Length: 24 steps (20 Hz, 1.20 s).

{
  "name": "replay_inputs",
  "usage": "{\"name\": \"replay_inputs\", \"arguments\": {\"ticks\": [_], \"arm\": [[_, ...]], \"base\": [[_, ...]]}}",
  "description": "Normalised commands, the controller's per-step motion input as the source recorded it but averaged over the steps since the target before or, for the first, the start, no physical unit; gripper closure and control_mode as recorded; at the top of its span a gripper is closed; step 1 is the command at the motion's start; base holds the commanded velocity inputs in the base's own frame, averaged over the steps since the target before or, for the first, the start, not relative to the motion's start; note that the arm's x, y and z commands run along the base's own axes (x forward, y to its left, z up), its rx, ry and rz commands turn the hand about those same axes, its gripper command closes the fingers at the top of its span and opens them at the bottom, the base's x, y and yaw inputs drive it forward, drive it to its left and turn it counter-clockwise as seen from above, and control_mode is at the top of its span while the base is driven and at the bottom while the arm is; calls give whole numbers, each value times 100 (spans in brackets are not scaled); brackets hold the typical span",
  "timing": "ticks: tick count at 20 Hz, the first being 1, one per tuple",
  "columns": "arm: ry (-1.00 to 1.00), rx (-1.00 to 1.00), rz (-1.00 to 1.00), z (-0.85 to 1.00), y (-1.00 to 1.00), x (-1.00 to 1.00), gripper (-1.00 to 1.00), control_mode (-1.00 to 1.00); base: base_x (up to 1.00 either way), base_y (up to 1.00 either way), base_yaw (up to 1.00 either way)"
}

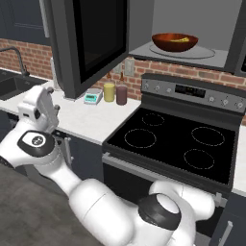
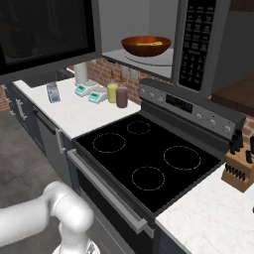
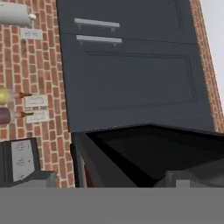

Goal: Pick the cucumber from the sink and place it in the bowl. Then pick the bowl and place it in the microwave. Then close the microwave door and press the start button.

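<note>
The microwave (image 1: 192, 19) hangs open above the stove. Inside it, the reddish-brown bowl (image 1: 174, 42) rests on the glass turntable, and the yellow-green cucumber (image 1: 181, 40) lies in the bowl. The right base view shows the bowl (image 2: 146, 46) and cucumber (image 2: 149, 44) too, beside the microwave's button panel (image 2: 198, 39). The microwave door (image 1: 89, 41) stands swung out to the left. My gripper (image 1: 47, 95) is low at the left over the counter, below and left of the door's outer edge. Its fingers are too unclear to judge. A corner of the black sink (image 1: 12, 85) lies further left.
A black stove (image 1: 175, 139) sits under the microwave. A yellow cylinder (image 1: 109, 92), a maroon one (image 1: 121, 94) and a small scale (image 1: 93, 96) stand on the counter by the brick wall. A knife block (image 2: 239, 166) is at the right. In the hand view, dark cabinet doors (image 3: 131, 65) sit above the door's edge.
</note>
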Motion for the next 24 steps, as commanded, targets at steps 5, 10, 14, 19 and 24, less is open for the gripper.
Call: {"name": "replay_inputs", "arguments": {"ticks": [5, 10, 14, 19, 24], "arm": [[-3, 0, -17, 0, -3, 36, -100, -100], [-8, 5, -7, 3, -34, 0, -100, -100], [-6, 11, -4, 5, -63, 7, -100, -100], [-3, 8, -3, 7, -41, 33, -100, -100], [-2, 5, 0, 14, -16, 47, -100, -100]], "base": [[0, 0, 0], [0, 0, 0], [0, 0, 0], [0, 0, 0], [0, 0, 0]]}}
